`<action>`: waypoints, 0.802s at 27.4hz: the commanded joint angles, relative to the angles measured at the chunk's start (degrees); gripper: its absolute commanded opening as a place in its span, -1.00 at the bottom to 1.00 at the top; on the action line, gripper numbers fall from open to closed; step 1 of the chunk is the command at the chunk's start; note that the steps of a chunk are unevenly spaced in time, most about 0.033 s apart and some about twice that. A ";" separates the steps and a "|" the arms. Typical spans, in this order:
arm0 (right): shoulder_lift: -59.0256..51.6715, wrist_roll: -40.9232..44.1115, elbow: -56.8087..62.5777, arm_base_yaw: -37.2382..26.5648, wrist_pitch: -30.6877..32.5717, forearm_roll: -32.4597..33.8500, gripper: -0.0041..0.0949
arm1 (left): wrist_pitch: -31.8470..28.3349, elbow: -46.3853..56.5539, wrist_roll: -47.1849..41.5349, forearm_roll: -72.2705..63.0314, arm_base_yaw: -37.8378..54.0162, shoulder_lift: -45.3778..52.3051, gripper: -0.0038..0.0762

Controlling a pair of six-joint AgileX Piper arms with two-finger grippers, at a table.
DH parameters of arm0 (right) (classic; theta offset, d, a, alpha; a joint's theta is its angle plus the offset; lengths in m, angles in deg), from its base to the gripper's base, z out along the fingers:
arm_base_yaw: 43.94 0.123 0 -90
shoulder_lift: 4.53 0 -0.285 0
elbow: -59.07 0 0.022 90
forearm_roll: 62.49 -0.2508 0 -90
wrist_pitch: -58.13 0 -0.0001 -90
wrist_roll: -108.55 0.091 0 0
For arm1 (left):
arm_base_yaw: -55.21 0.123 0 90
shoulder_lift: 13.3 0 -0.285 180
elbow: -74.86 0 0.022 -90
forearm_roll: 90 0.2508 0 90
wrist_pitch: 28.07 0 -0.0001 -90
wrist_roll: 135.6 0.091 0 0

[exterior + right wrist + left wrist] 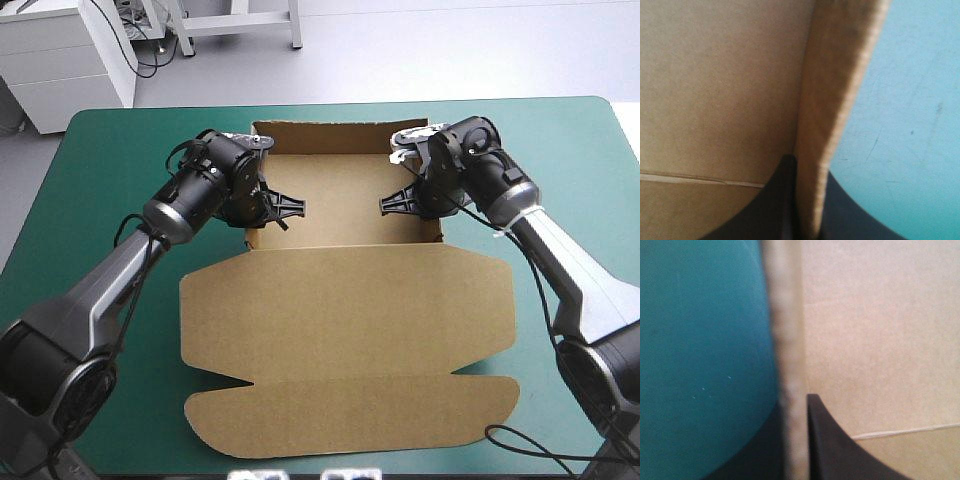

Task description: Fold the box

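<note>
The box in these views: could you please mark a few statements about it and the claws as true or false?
1. The box lies wholly flat, with no wall raised. False: walls stand around its far part, and only the lid lies flat, nearer the robot.
2. The left claw is shut on one side wall of the box. True.
3. The right claw hovers open above the lid. False: it is shut on the opposite side wall.
4. The teal-green cover shows just outside each gripped wall. True.
</note>
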 commanded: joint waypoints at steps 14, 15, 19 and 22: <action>6.31 -4.27 -1.67 0.24 -0.21 -0.07 -0.96 | 1.96 -2.47 7.75 -6.24 5.47 -7.75 -0.92; 6.56 -4.40 -1.67 0.13 -0.21 -0.46 -0.96 | 1.96 -2.47 7.75 -5.74 5.47 -7.98 -0.92; 6.68 -5.01 -1.67 0.14 -1.03 -2.37 -0.96 | 1.83 -2.47 8.07 -5.58 5.47 -8.39 -0.92; 6.68 -5.10 -1.67 0.14 -0.50 -2.46 -0.96 | 1.94 -2.47 8.54 -1.10 5.36 -8.39 -0.92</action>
